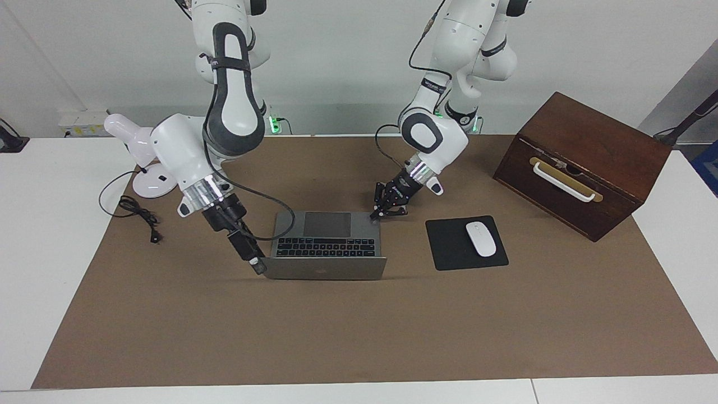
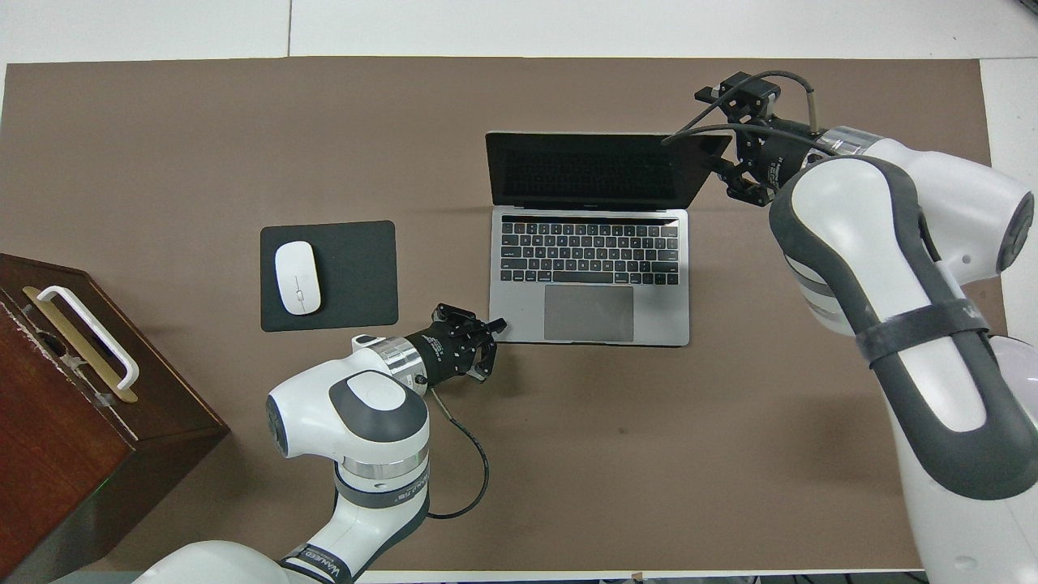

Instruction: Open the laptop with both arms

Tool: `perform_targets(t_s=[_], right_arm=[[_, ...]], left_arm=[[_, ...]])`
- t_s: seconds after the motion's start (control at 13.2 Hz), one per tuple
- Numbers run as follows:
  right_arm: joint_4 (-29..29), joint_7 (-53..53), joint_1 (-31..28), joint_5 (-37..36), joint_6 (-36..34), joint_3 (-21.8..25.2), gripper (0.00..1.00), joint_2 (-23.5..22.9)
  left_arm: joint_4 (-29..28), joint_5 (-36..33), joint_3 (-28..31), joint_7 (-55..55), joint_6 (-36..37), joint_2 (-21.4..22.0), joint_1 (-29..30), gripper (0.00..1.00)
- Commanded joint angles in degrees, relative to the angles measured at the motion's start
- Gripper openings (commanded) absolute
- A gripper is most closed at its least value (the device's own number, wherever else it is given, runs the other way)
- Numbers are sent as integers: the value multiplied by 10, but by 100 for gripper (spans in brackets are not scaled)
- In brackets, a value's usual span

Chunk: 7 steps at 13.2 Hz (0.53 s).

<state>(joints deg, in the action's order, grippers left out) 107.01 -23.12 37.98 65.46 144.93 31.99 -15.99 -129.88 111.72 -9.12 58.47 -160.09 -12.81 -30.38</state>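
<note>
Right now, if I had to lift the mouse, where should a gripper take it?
Grip the mouse across its narrow middle, coming straight down. It lies flat on the pad, long axis running away from the robots, its long sides free. The left gripper, shut at the laptop corner, is closest.

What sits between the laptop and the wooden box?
The black mouse pad with a white mouse on it lies between the laptop and the wooden box; the rest is bare brown mat. Both views show it.
</note>
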Motion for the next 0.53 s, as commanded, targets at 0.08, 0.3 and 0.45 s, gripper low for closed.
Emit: perform_targets(t_s=[0.08, 0.3, 0.45], right_arm=[[1, -98, -38, -126, -81, -13, 100, 63], [0, -125, -53, -168, -147, -12, 100, 100], [-20, -141, -63, -232, -198, -11, 100, 112]], left_arm=[[9, 11, 5, -24, -9, -27, 8, 0], [15, 6, 5, -24, -12, -23, 7, 0], [25, 4, 7, -23, -17, -17, 7, 0]])
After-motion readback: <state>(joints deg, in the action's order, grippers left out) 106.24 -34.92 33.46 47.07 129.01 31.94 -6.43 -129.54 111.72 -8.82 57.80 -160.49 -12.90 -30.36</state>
